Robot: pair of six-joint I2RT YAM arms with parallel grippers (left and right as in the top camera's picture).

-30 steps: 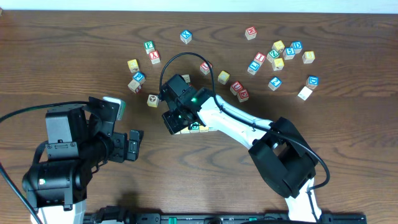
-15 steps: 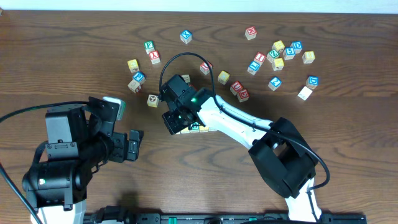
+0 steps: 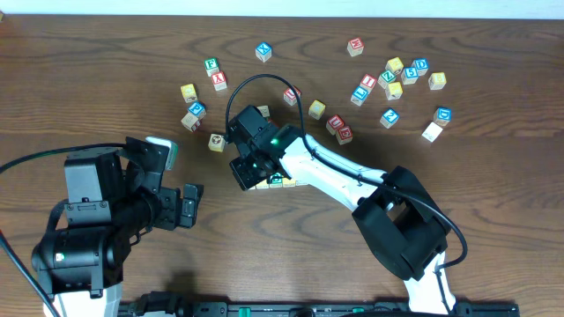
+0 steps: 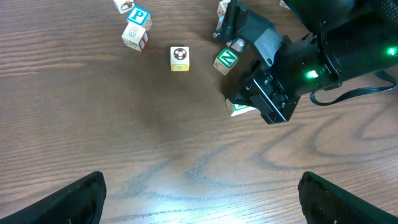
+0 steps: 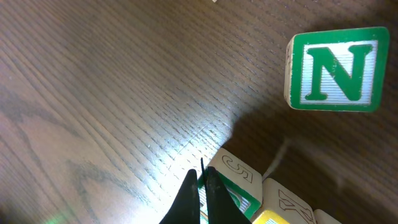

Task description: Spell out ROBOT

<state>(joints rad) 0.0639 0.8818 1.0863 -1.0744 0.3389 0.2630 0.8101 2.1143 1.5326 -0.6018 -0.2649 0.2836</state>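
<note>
Right gripper (image 5: pixel 200 186): fingers pressed together, with the tips at the green-faced cube (image 5: pixel 239 190) in the middle of the table (image 5: pixel 93 93).
Left gripper (image 4: pixel 202 202): fingers wide apart and empty, towards the front-left corner.

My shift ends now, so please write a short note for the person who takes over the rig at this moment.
Left gripper: open, empty, apart from the cubes.
Right gripper: shut, holding nothing, tips at the green-faced cube at the row's end.
Done: a short row of cubes lies under the right gripper; most letters are hidden.
To do: check the row, add any missing letters.
</note>
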